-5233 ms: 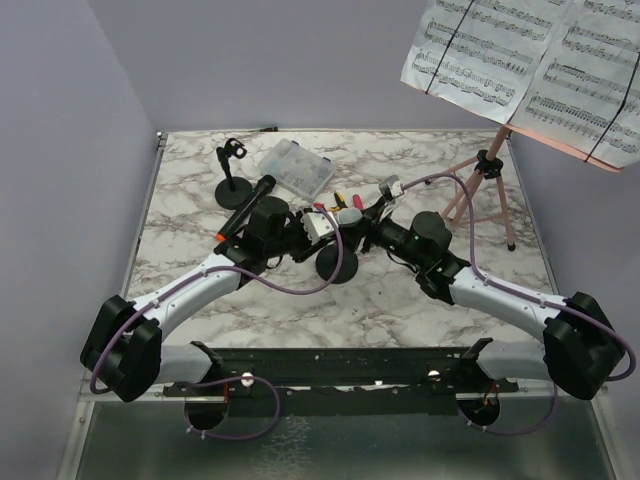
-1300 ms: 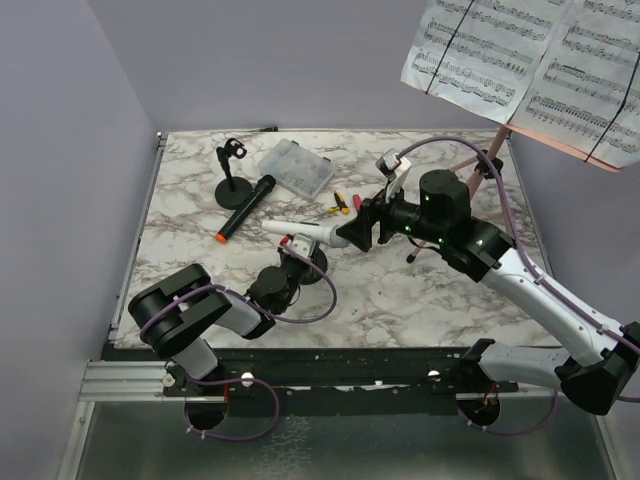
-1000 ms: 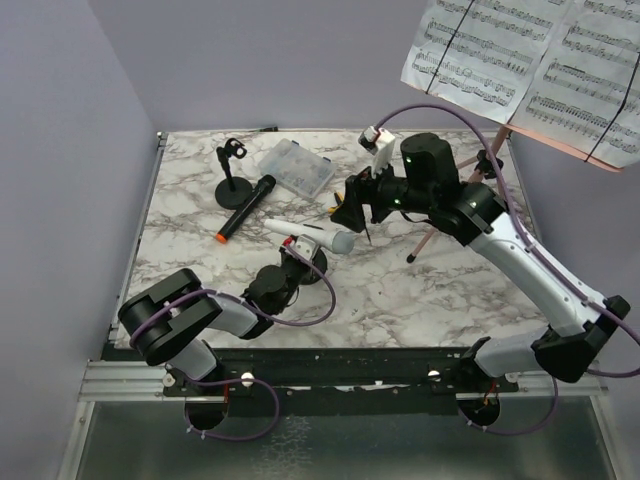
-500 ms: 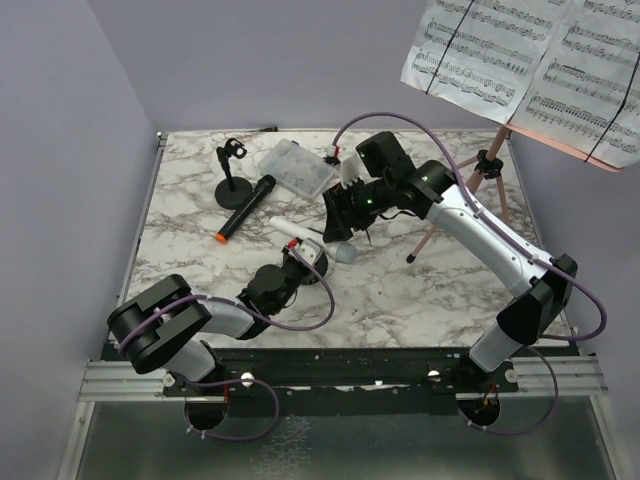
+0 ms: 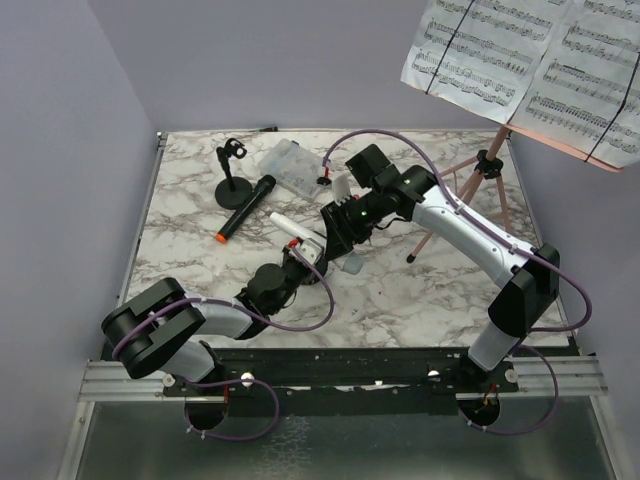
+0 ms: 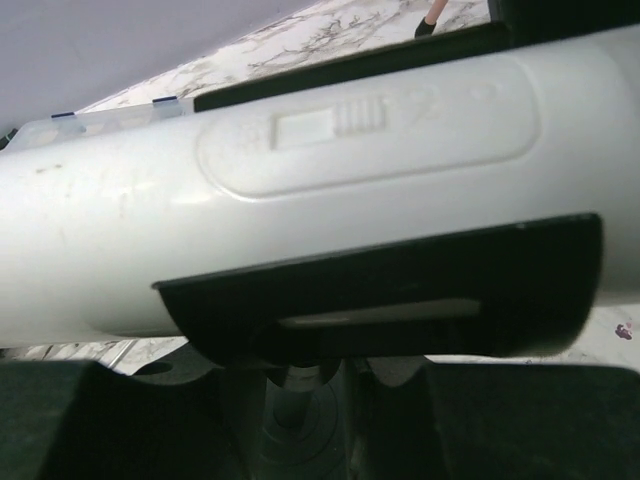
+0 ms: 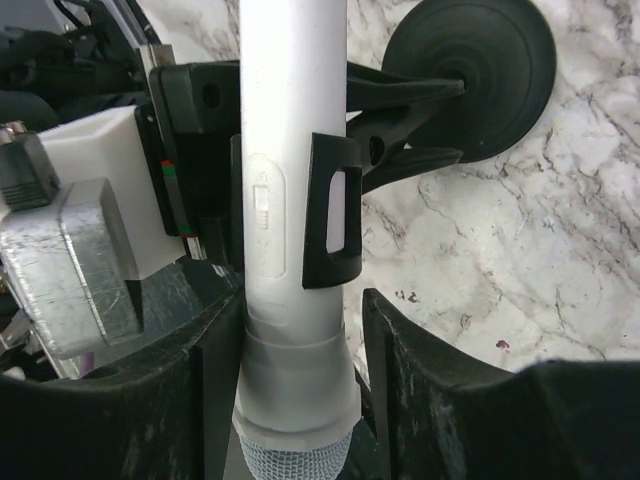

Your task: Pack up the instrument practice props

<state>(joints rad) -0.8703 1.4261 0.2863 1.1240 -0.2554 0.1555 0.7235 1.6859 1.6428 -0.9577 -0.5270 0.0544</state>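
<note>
The grey-headed white microphone (image 5: 287, 221) sits in the black clip of a round-based mic holder (image 7: 470, 65) at mid-table. My left gripper (image 5: 292, 263) comes in low from the left and is shut on the holder's stem (image 6: 295, 400), just under the clip. My right gripper (image 7: 300, 312) straddles the microphone's neck above its mesh head (image 7: 295, 462). One finger touches the neck and a small gap remains at the other finger (image 7: 400, 390). The black microphone (image 5: 245, 205) lies flat near the second mic holder (image 5: 233, 176). The pink tripod (image 5: 480, 180) carries the sheet-music pages (image 5: 520, 55).
A clear compartment box (image 5: 290, 162) lies just behind my right arm. The tripod's legs stand on the right of the marble table (image 5: 420, 300), close to the right arm's forearm. Walls close in on the left and at the back.
My right arm has come down a little over the white microphone, and its jaws have narrowed around the neck. The left gripper has closed on the holder.
</note>
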